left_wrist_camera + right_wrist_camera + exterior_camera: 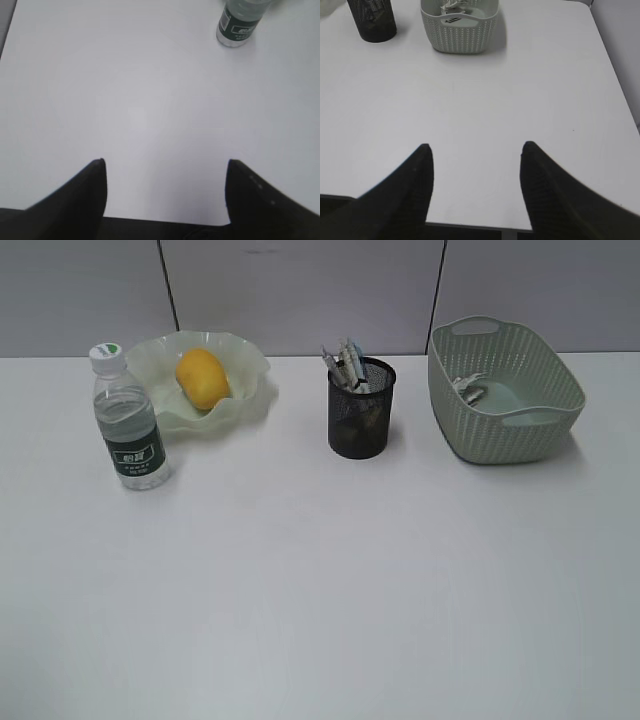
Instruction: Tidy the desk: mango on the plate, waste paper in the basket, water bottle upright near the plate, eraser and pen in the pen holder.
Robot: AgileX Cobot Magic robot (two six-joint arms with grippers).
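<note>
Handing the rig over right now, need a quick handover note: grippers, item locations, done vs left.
Left gripper: open, empty, above bare desk.
Right gripper: open, empty, also pulled back.
Mango sits in the plate. Water bottle stands upright beside the plate.
Waste paper lies in the basket.
Pen holder holds pens; the eraser is not visible, possibly inside.
Done: everything visible looks in place. Left: confirm the eraser only.
</note>
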